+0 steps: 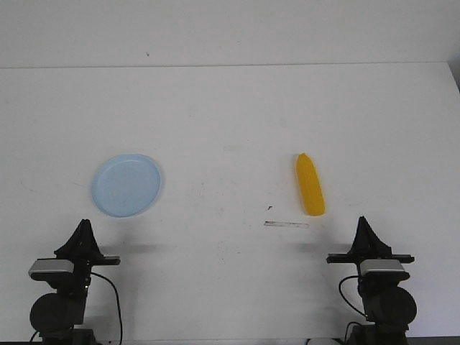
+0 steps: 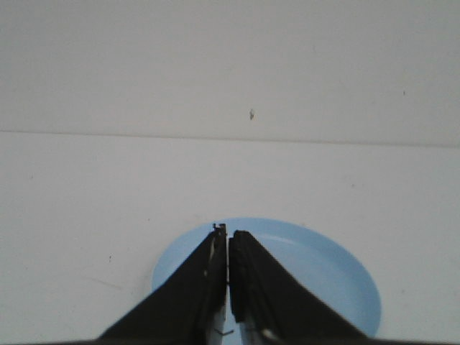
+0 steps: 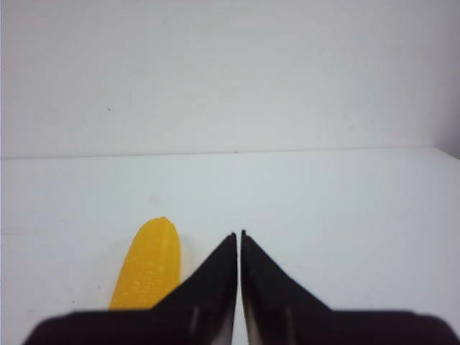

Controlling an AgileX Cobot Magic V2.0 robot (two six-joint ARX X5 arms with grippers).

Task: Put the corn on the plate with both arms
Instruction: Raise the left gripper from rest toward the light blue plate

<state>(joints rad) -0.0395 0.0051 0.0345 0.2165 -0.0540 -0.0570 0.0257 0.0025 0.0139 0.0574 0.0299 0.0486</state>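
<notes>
Both end effectors, left (image 1: 85, 224) and right (image 1: 364, 220), sit closed and empty at the lower frame edge. The corn (image 1: 310, 185) lies right of center on the table (image 1: 230, 108); the plate (image 1: 126, 185) lies left of center.

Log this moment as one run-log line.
phase: start | corn: on table, right side | plate: empty, left side | left gripper: shut, holding nothing | right gripper: shut, holding nothing

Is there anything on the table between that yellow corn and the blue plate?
Nothing stands between the corn and the plate; the front view shows only bare white table with faint marks.
</notes>
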